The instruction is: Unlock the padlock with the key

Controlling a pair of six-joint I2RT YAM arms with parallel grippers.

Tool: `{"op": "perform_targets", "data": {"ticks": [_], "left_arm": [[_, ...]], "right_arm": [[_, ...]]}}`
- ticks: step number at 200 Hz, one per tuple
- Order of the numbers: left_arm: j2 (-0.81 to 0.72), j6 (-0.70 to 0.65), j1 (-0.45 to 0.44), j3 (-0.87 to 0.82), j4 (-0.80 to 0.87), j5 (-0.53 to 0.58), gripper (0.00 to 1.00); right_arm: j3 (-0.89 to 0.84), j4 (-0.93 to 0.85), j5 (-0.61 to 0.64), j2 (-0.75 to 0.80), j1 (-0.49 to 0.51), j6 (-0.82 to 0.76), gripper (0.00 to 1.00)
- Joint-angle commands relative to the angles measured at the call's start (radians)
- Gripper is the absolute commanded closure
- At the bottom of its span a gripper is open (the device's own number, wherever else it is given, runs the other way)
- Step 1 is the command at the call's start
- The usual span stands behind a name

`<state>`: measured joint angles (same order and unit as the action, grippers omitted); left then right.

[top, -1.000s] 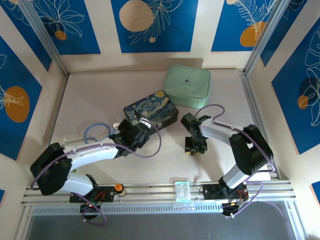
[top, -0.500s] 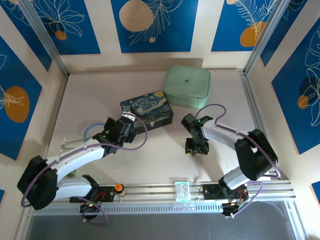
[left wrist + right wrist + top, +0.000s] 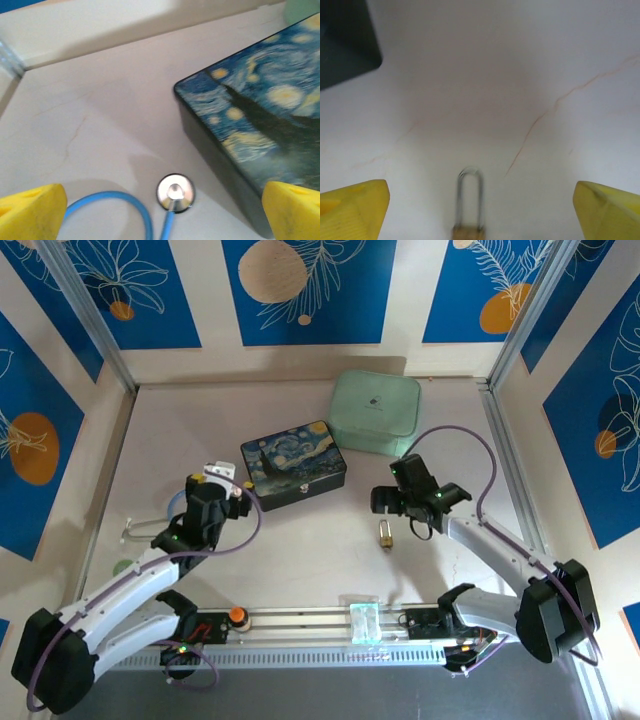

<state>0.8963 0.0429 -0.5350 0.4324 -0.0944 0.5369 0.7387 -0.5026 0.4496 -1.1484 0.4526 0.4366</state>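
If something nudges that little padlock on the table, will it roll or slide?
The padlock lies flat on the smooth table, so it would probably slide, not roll. Small and metal, it is likely stiff and dense for its size. Its thin shackle looks slippery to pinch.

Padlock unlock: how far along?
Done: unclear. The padlock lies on the table, its shackle too blurred to judge. In hand: nothing; the right tool is open near it. Left: apparently only drawing the arms back.
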Motion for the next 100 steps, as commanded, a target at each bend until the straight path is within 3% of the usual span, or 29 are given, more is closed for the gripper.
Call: {"op": "perform_targets", "data": {"ticks": [1, 27, 55, 77, 100], "left_arm": [[0.033, -0.089, 0.054, -0.063, -0.257, 0.083, 0.01], [0.152, -0.12, 0.136, -0.103, -0.399, 0.078, 0.0], [0.316, -0.073, 0.249, -0.149, -0.581, 0.001, 0.01], [0.392, -0.073, 0.306, -0.125, -0.657, -0.061, 0.01], [0.47, -0.056, 0.363, -0.096, -0.717, -0.125, 0.01]], "right_arm": [[-0.095, 0.263, 0.087, 0.015, -0.069, -0.161, 0.04], [-0.139, 0.367, 0.1, 0.049, -0.177, -0.198, 0.04], [-0.328, 0.739, 0.074, 0.07, -0.265, -0.267, 0.05], [-0.407, 0.945, -0.019, 0.034, -0.337, -0.235, 0.05], [-0.424, 1.107, -0.041, -0.042, -0.348, -0.273, 0.05]]}}
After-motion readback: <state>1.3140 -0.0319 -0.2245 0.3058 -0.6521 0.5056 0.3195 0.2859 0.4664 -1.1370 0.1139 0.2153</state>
